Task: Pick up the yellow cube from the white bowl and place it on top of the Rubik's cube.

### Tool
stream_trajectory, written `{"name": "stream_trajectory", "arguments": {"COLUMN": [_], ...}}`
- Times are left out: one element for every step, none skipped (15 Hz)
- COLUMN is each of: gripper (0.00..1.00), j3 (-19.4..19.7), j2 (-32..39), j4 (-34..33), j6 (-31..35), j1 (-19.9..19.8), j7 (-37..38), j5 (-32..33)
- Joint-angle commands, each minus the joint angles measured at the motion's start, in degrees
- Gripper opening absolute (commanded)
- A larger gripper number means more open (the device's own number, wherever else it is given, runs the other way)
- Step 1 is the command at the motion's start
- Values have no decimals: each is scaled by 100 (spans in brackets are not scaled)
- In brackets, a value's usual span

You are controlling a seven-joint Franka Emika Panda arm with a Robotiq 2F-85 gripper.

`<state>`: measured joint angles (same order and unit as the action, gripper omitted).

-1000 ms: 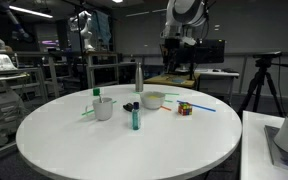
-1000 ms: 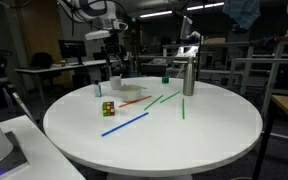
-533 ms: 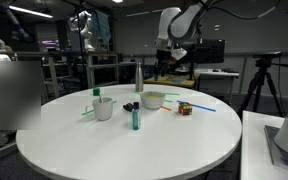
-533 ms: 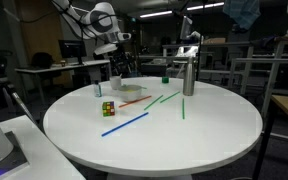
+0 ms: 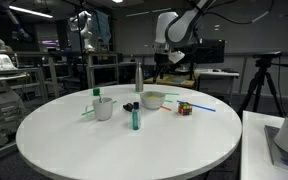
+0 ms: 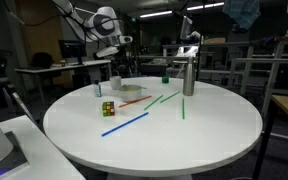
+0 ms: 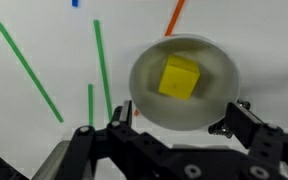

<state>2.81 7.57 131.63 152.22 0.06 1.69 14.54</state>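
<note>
In the wrist view the yellow cube (image 7: 179,77) lies inside the white bowl (image 7: 147,92). My gripper (image 7: 182,118) is open and empty, hanging above the bowl with one finger on each side of its near rim. In both exterior views the gripper (image 5: 166,63) (image 6: 115,63) is well above the bowl (image 5: 153,100) (image 6: 132,92). The Rubik's cube (image 5: 185,109) (image 6: 108,108) sits on the round white table (image 5: 104,145) beside the bowl. It is out of the wrist view.
A white mug (image 5: 104,108), a small green bottle (image 5: 135,118) and a tall metal bottle (image 5: 138,77) (image 6: 188,75) stand near the bowl. Green sticks (image 7: 102,70), an orange stick (image 7: 174,15) and a blue stick (image 6: 124,124) lie on the table.
The arm has swung in and come lower, bringing the gripper over the white bowl. The objects on the table have not moved.
</note>
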Motion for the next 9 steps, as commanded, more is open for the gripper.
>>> {"name": "stream_trajectory", "arguments": {"gripper": [100, 100, 100, 100, 100, 100, 100, 100, 100], "j3": [-36, -35, -45, -47, -59, -66, -74, -78, -90], "j2": [258, 327, 396, 469, 540, 610, 669, 731, 785], "j4": [-280, -325, -373, -428, -484, -544, -608, -660, -735], "j6": [-16, -11, -28, -43, -70, -99, -116, -128, -138], "j1": [-42, -59, -76, -93, -114, -129, -144, -156, -176], "j7": [-69, -95, -144, -182, -236, -274, -315, -339, -394], "j5": [-259, -331, -442, -542, -658, -762, -851, -931, -1025]}}
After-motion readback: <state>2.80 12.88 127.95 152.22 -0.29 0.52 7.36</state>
